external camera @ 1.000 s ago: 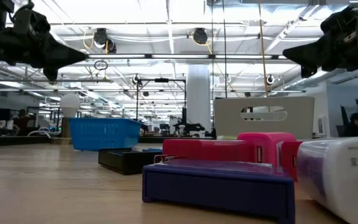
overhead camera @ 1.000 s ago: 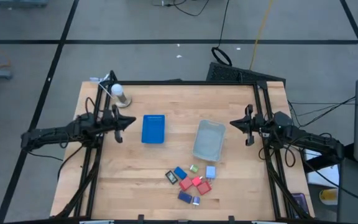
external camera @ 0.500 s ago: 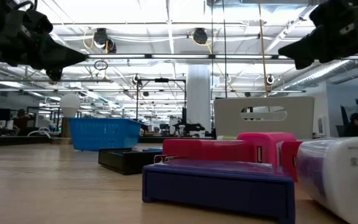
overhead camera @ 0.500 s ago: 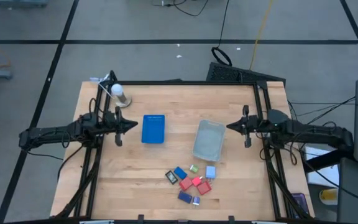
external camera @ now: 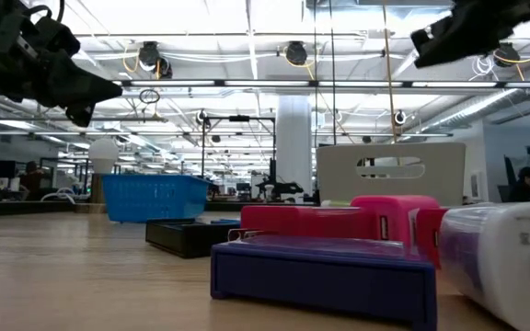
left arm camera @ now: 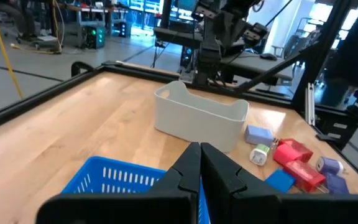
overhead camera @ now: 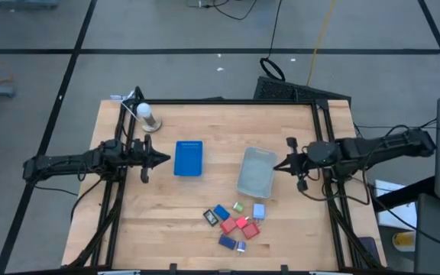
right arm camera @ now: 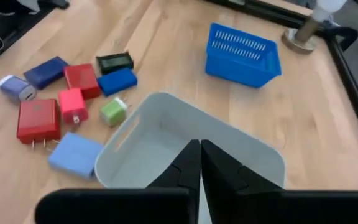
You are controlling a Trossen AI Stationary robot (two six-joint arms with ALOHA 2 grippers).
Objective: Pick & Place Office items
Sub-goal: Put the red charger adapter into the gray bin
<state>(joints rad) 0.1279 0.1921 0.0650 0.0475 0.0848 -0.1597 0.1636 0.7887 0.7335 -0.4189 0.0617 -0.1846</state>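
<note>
High view is showing the office items (overhead camera: 235, 223) sitting bunched on the bench (overhead camera: 166, 214) just past the grey bin (overhead camera: 257, 171), looking light, hard and kinda slick, so pinching flat sides seems smartest, while left gripper (overhead camera: 163, 160) and right gripper (overhead camera: 276, 166) are both hanging clenched and empty.

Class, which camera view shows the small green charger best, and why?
The right wrist view: the green charger lies close and unobstructed beside the grey bin. The high view shows a speck, the left wrist a small side view, the low view nothing.
</note>
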